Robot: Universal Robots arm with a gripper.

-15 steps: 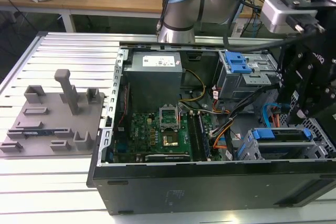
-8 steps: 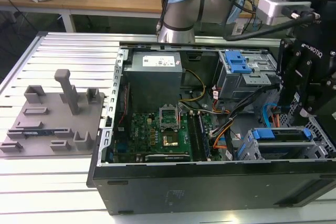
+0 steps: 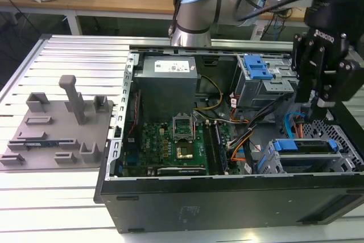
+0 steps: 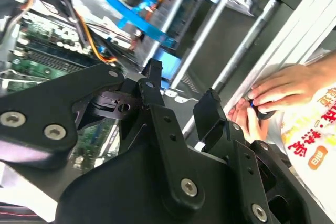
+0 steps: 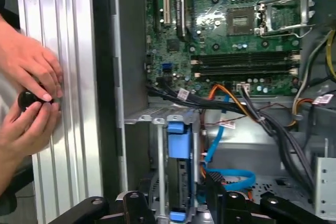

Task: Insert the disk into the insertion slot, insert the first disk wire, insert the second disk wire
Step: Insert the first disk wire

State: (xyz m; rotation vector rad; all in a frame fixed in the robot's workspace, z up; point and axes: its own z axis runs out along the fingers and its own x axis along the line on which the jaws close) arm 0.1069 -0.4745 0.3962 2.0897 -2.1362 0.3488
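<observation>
While the disk (image 5: 176, 128) sits in its grey cage (image 3: 343, 139), the claw (image 4: 181, 85) hangs open and empty above; the light-blue cable (image 5: 217, 141) alongside looks limp and light, best pinched near its stiff plug.

Blue-framed disk (image 3: 304, 147) seated in grey perforated insertion slot (image 3: 344, 140); light-blue first disk wire (image 5: 239, 172) looped beside.

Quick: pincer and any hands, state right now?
Pincer: open, holding nothing.
Person's hands: together pinching a small dark object.

One disk (image 3: 304, 147), one motherboard (image 3: 170, 140) — two hands (image 5: 31, 61) (image 5: 26, 129)
</observation>
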